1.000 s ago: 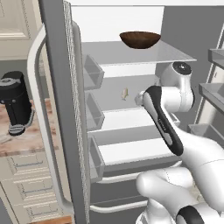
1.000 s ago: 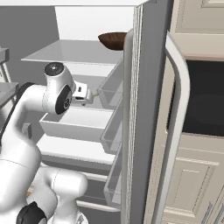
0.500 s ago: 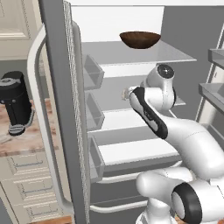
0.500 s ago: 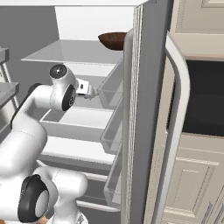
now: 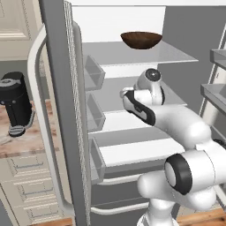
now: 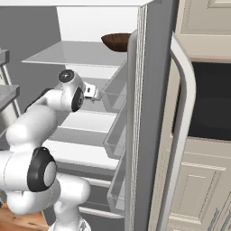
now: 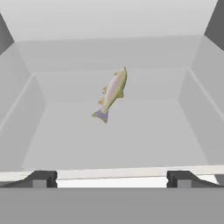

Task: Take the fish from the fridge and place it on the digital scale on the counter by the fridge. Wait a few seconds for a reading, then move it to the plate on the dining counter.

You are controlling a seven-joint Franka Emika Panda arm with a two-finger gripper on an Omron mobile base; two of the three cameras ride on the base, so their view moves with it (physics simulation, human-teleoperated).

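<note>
Reaching into the open fridge (image 5: 57, 110), the gripper (image 7: 109, 178) is spread wide and empty, with the fish (image 7: 112, 92) lying untouched at 12 o'clock ahead on the white shelf, so weighing and plating both remain.

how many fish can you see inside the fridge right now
1. The fish lies on a white fridge shelf, ahead of the open end effector. The arm may hide more.

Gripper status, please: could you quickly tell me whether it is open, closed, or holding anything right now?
Gripper: open and empty, facing the tiny pale beige-tan fish on the white fridge shelf.
</note>
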